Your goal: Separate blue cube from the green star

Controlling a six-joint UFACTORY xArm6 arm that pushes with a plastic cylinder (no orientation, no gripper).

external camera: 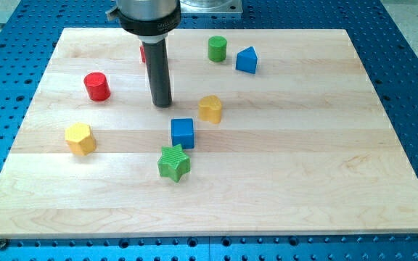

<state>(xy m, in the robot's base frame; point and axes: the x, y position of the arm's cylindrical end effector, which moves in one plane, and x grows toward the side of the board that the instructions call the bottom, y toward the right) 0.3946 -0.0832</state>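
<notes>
The blue cube [183, 133] sits near the middle of the wooden board [325, 145]. The green star [173, 162] lies just below it, slightly to the view's left, touching or nearly touching the cube's lower edge. My tip [162, 103] is the lower end of the dark rod, standing above and a little to the left of the blue cube, apart from it by a small gap.
A yellow block [210, 109] sits just up and right of the cube. A red cylinder [97, 86] and a yellow block [80, 138] are at the left. A green cylinder [217, 48] and a blue triangular block [247, 60] are near the top. A red block [143, 54] is mostly hidden behind the rod.
</notes>
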